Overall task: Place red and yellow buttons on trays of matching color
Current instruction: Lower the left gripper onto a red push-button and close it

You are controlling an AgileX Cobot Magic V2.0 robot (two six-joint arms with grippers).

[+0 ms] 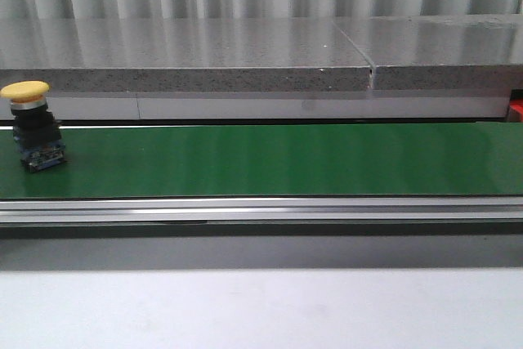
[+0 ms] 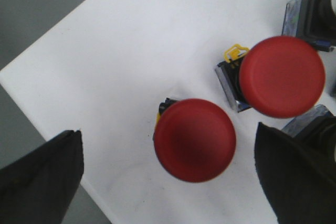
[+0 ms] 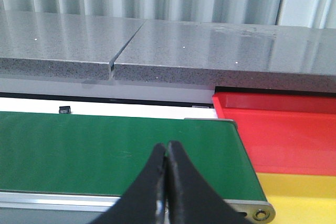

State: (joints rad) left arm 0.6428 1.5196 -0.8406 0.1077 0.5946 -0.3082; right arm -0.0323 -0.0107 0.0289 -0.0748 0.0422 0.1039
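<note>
A yellow button stands upright at the far left of the green belt in the front view; neither gripper shows there. In the left wrist view my left gripper is open above a white surface, its fingers on either side of a red button. A second red button stands just beyond it. In the right wrist view my right gripper is shut and empty, over the belt's end, beside the red tray and yellow tray.
More button bodies sit at the edge of the left wrist view. The white surface's edge runs close to one left finger. A grey stone ledge runs behind the belt, and a metal rail lines its front.
</note>
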